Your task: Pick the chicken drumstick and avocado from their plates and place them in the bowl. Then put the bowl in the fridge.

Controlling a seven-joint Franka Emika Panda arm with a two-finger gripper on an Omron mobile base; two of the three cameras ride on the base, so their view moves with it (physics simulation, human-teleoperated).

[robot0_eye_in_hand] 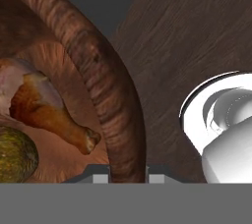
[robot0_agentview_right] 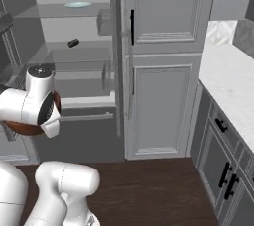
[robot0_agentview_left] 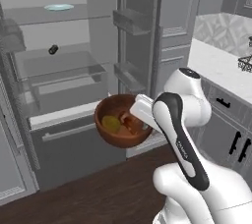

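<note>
Two foods already lie inside the big deep bowl of dark reddish-brown wood (robot0_agentview_left: 122,127): the small golden-brown chicken drumstick (robot0_eye_in_hand: 47,110) with its pale bone end, and the round olive-green avocado (robot0_agentview_left: 111,123) just beside it; in the hand view the drumstick's long side runs from the left middle of the frame down toward the bottom centre, bone end nearest the rim. The tool (robot0_eye_in_hand: 128,175) is pinched tight on the bowl's rim, one finger tip (robot0_eye_in_hand: 100,176) inside the wall and one outside, so the bowl hangs in the air over the dark wood floor (robot0_agentview_left: 98,193); I think only the last step is left.

In the left base view the tall grey fridge (robot0_agentview_left: 59,70) stands open, up and to the left of the bowl; its glass shelf (robot0_agentview_left: 54,63) sits higher than the bowl, and the white ledge (robot0_agentview_left: 64,115) of its drawer is near the bowl's left side; so the bowl likely must go up and left. The shelf has wide room, with one small dark thing (robot0_agentview_left: 53,49) near the back; the door bins (robot0_agentview_left: 129,21) stick out at the upper middle, an edge to watch.
</note>
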